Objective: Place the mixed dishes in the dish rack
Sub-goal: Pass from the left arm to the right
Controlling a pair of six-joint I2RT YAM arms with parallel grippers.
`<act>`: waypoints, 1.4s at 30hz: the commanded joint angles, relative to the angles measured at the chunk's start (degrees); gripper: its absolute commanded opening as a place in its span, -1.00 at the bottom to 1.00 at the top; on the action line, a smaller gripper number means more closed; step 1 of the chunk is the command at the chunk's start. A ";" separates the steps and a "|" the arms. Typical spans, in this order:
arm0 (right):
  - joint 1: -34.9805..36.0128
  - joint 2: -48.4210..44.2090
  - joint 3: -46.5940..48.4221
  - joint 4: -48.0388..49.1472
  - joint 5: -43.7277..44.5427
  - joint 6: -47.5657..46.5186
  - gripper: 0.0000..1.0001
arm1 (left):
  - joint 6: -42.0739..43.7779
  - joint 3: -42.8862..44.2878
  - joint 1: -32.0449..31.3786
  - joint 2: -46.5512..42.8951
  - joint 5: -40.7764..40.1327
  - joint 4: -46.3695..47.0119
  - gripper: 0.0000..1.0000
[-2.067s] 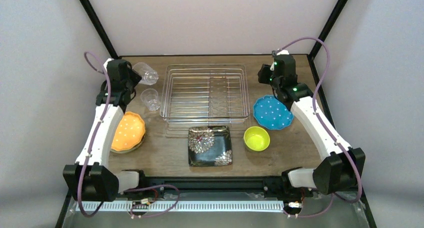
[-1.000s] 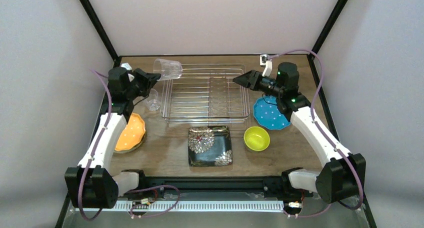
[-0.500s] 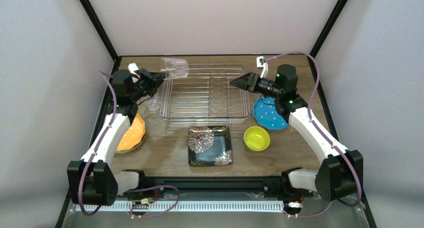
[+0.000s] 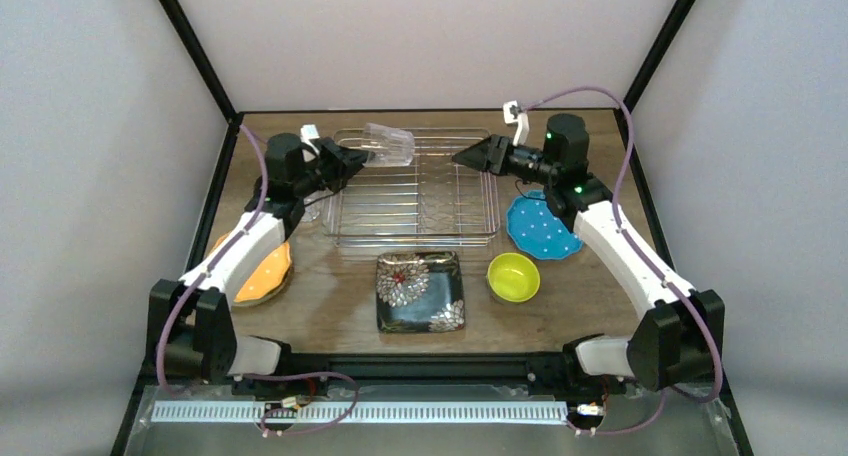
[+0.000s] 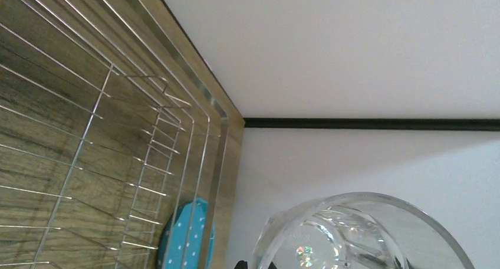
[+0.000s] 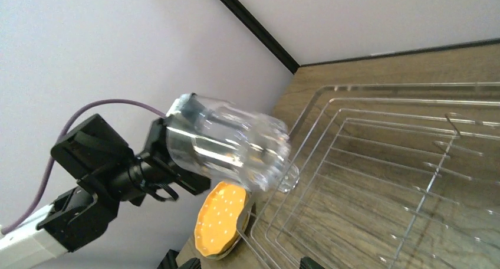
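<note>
my left pincer (image 4: 358,158), pinching the clear glass cup (image 4: 390,144) on its side, has swung it in over the far-left corner of the dish rack (image 4: 414,240). right pincer (image 4: 464,157) hangs spread above the rack's far-right rim. bringing the cup to the right pincer comes next, i judge.

We list two arms, left arm (image 4: 240,248) and right arm (image 4: 625,251): white link shells, black joint housings, black bases at either end of the front rail (image 4: 420,361). A purple cable (image 4: 590,88) runs along each. Green lights (image 4: 549,136) on right wrist. Left pincer (image 4: 352,158) and right pincer (image 4: 460,157): black, wedge-shaped.
</note>
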 commanded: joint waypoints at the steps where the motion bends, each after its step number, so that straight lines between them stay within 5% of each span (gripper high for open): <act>1: 2.61 1.52 7.56 -11.63 6.18 -8.48 0.99 | 7.26 5.39 -3.26 2.96 -3.60 -5.10 -0.94; 18: 15.34 11.07 33.91 -42.38 34.51 -21.01 0.99 | 39.11 26.76 -16.28 11.51 -36.50 -31.43 -0.94; 30: 19.01 16.83 42.40 -48.35 39.68 -21.12 0.99 | 52.43 30.27 -26.28 11.20 -58.81 -32.80 -0.94; 42: 20.01 20.05 43.29 -49.16 40.10 -20.68 0.99 | 59.52 30.50 -33.07 9.11 -69.63 -29.42 -0.94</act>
